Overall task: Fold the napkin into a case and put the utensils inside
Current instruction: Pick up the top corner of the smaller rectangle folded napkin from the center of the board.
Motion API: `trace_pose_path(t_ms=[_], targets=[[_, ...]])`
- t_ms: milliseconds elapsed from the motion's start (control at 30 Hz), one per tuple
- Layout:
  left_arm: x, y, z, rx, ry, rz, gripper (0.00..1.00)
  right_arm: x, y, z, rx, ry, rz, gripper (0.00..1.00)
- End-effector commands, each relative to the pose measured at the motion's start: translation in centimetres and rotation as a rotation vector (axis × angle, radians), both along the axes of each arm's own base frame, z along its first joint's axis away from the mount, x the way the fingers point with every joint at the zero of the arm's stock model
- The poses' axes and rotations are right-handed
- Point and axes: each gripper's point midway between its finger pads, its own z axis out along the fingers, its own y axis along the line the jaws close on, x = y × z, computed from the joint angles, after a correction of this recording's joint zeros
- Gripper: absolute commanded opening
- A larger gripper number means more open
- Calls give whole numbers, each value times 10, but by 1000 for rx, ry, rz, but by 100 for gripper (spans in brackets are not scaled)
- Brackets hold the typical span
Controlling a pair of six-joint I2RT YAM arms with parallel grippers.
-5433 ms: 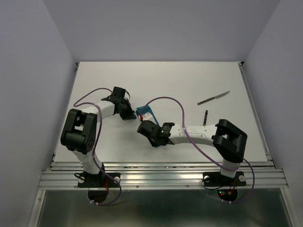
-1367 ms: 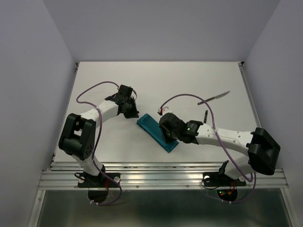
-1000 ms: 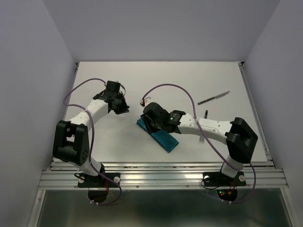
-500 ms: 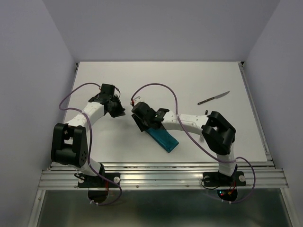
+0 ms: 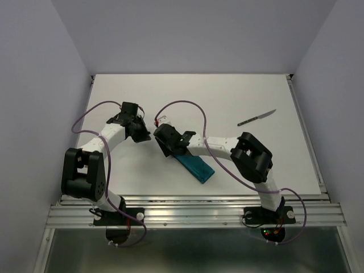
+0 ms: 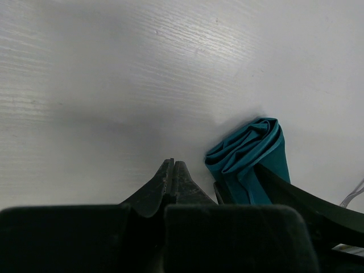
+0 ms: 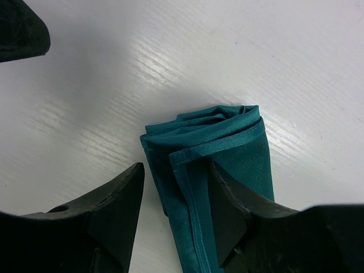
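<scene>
The right fingers are spread astride the folded end of the teal case, laid on the tabletop. The left fingers are pressed together, the case just beside them.

Plain white table under my fingers, pale lilac-grey walls beyond them and either side, metal rail behind, soft light.

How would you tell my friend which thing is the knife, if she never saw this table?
Look down at the white table and go to its right side. The knife lies there, slanted, with its dark handle toward the middle and its silver blade toward the right edge. It is thin and shiny, unlike the soft teal napkin case in the middle.
</scene>
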Motion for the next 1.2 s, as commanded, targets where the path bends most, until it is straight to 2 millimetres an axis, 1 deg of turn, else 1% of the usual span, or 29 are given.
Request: trace_pose_path(t_ms=[0, 133, 233, 267, 367, 400, 433, 467, 533, 567, 667, 700, 767, 800, 867, 900, 933, 967, 1000, 1033, 1067, 1100, 1133, 1167], targets=[[0, 2, 6, -1, -29, -14, 0, 10, 17, 17, 69, -48, -32, 54], [0, 2, 6, -2, -31, -16, 0, 11, 13, 15, 63, -55, -56, 53], [0, 1, 5, -7, -28, -19, 0, 13, 11, 14, 58, -63, -76, 48], [0, 1, 6, -7, -31, -19, 0, 13, 10, 14, 58, -64, -79, 44], [-1, 0, 6, -8, -29, -20, 0, 14, 12, 20, 83, -71, -82, 38], [-1, 1, 6, -7, -30, -19, 0, 13, 11, 19, 82, -71, -84, 32], [0, 0, 5, -8, -29, -20, 0, 13, 12, 23, 95, -75, -84, 30], [-1, 0, 5, -9, -28, -22, 0, 13, 11, 22, 95, -73, -84, 24], [-1, 0, 4, -10, -26, -23, 0, 12, 11, 23, 97, -72, -84, 18], [-2, 0, 4, -9, -28, -22, 0, 12, 10, 23, 97, -72, -84, 13], [-2, 0, 4, -11, -26, -26, 0, 11, 11, 27, 121, -74, -87, 6], [-3, -1, 4, -16, -29, -30, 0, 10, 10, 25, 126, -73, -88, 1], [-5, -2, 3, -21, -25, -34, 0, 9, 10, 29, 142, -75, -90, 1], [-5, -2, 3, -25, -26, -36, 0, 8, 10, 34, 158, -76, -90, 1], [-8, -5, 4, -40, -34, -46, 0, 3, 12, 33, 190, -63, -76, 1], [-9, -6, 4, -45, -36, -50, 1, 1, 12, 41, 218, -66, -71, 1], [-8, -9, 8, -61, -53, -58, 5, 3, 13, 44, 254, -64, -83, 1], [-12, -10, 6, -70, -50, -64, 10, 7, 10, 46, 280, -56, -93, 1], [-14, -11, 5, -78, -53, -70, 15, 0, 8, 38, 298, -15, -73, 1], [-14, -14, 10, -96, -73, -82, 22, -1, 14, 52, 368, -24, -68, 1], [-18, -16, 7, -100, -69, -94, 25, -1, 13, 52, 395, -6, -59, 1], [-19, -17, 7, -105, -71, -100, 28, -2, 6, 45, 397, 13, -65, 1], [-21, -18, 8, -110, -77, -109, 31, 2, 8, 55, 447, 1, -71, 1], [-24, -22, 6, -111, -74, -121, 31, -2, 11, 55, 465, 16, -55, 1]])
